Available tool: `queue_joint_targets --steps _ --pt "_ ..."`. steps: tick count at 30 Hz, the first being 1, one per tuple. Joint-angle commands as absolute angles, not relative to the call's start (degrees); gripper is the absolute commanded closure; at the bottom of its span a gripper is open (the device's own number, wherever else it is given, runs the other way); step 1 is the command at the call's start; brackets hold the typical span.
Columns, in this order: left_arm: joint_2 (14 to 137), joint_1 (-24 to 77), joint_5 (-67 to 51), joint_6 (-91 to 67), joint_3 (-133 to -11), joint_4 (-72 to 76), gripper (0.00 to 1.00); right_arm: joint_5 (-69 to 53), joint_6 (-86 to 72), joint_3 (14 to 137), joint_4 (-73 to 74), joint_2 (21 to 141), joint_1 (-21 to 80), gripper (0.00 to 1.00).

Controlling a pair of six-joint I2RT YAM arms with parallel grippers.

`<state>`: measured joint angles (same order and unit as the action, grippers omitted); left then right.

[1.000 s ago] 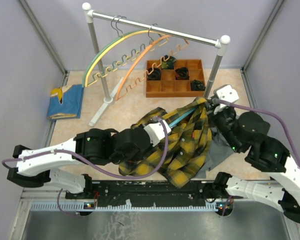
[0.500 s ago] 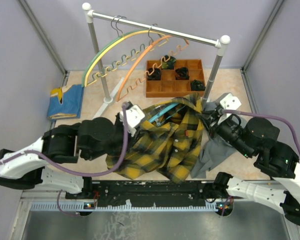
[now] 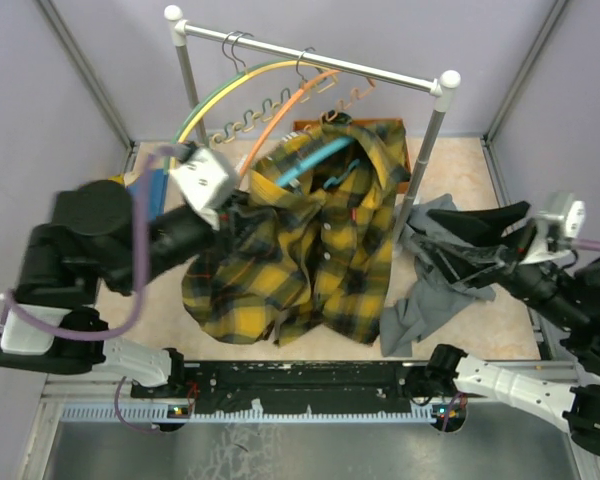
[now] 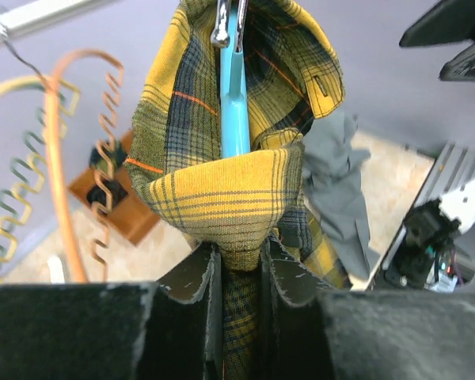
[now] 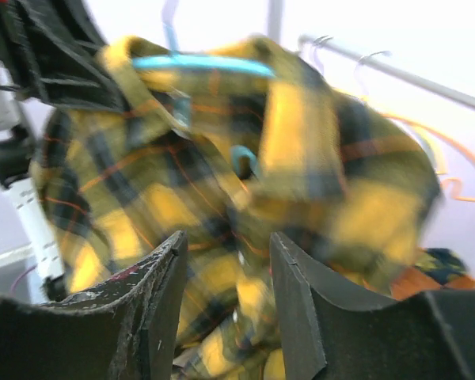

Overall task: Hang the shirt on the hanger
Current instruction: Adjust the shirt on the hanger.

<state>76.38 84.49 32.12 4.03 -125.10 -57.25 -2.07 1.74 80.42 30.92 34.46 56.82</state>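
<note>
The yellow and black plaid shirt (image 3: pixel 310 240) hangs draped over the light blue hanger (image 3: pixel 315 160), lifted high near the rack. My left gripper (image 3: pixel 232 212) is shut on the shirt's shoulder; in the left wrist view the fabric (image 4: pixel 226 202) is pinched between the jaws at the gripper (image 4: pixel 239 265), with the blue hanger (image 4: pixel 234 103) and its metal hook rising above. My right gripper (image 3: pixel 460 240) is open and empty, to the right of the shirt. In the right wrist view the gripper (image 5: pixel 226 285) faces the blurred shirt (image 5: pixel 222 174) and hanger (image 5: pixel 202 63).
A clothes rack (image 3: pixel 310 58) holds a green hanger (image 3: pixel 220 95) and an orange hanger (image 3: pixel 280 110). A grey garment (image 3: pixel 430 280) lies on the table to the right. A wooden tray (image 3: pixel 398 135) sits behind the shirt. A folded blue cloth (image 3: pixel 152 190) lies at far left.
My left gripper has lifted the shirt and hanger up and back toward the rack. My right gripper has let go of the shirt and moved up.
</note>
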Motion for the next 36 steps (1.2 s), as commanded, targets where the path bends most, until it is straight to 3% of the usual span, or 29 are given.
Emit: queue_joint_targets --steps 1,6,14,26,27,30,35,36 --pt "73.4 84.4 34.0 11.7 -134.6 -50.1 1.0 14.8 4.2 81.6 34.4 32.8 56.6 0.52" --pt "71.0 84.4 32.6 14.9 -134.5 -45.6 1.0 20.9 0.3 71.3 35.9 30.0 56.5 0.45" --pt "68.8 84.4 30.6 13.7 -131.5 -45.5 1.0 21.5 -16.0 50.4 18.4 26.6 56.5 0.3" --pt "68.3 84.4 22.4 10.7 -131.2 -50.0 1.0 42.2 -3.3 41.0 -5.7 36.6 56.2 0.3" --pt "68.4 84.4 21.5 10.5 -131.1 -50.7 1.0 43.2 -1.4 40.7 -7.6 36.8 55.8 0.32" --pt "68.3 84.4 18.1 9.8 -131.2 -52.6 1.0 42.9 1.0 41.1 -8.3 36.6 52.2 0.52" --pt "66.1 84.4 14.0 8.6 -128.6 -53.4 1.0 39.1 5.6 42.4 -4.0 32.4 47.2 1.0" --pt "65.6 84.4 13.7 8.4 -127.6 -53.4 1.0 38.7 7.5 42.7 -3.5 31.2 47.2 1.0"
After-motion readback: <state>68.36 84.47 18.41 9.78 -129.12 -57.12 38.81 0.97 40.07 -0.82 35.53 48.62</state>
